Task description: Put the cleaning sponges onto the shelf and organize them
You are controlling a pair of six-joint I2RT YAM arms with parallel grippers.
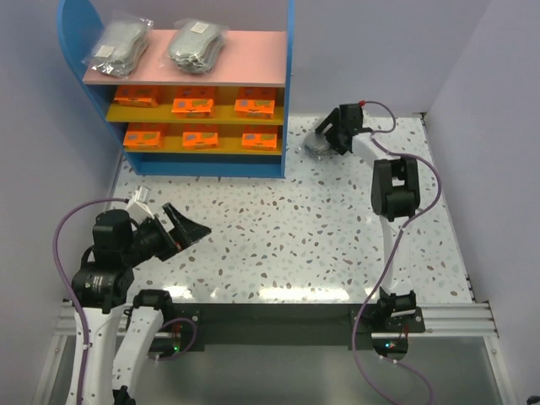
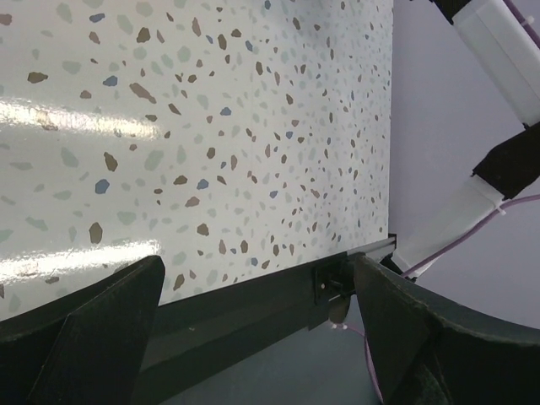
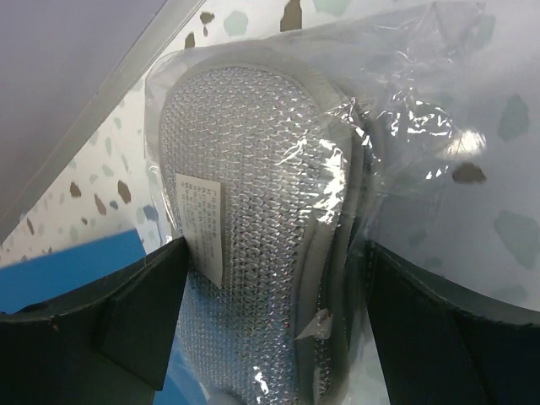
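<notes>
Right arm (image 1: 396, 190) outstretched, its tool (image 3: 274, 291) astride the grey bundle (image 3: 253, 186), perhaps touching.

- Left gripper (image 2: 257, 274): dark fingers at the lower corners, jaws spread wide.
- Speckled table (image 2: 211, 126): two light glares.
- Black rail (image 2: 245, 308) along table edge.
- White arm link (image 2: 451, 221), purple cable (image 2: 447, 250), right side.

Left arm (image 1: 110, 253), right arm (image 1: 395, 187): black joint housings, white links, purple cables (image 1: 59, 236), black tool fingers (image 2: 93, 337).

Robot lab cell, plain lilac walls (image 1: 405, 51), speckled tabletop (image 1: 295, 236), toy-like shelf (image 1: 289, 84)
</notes>
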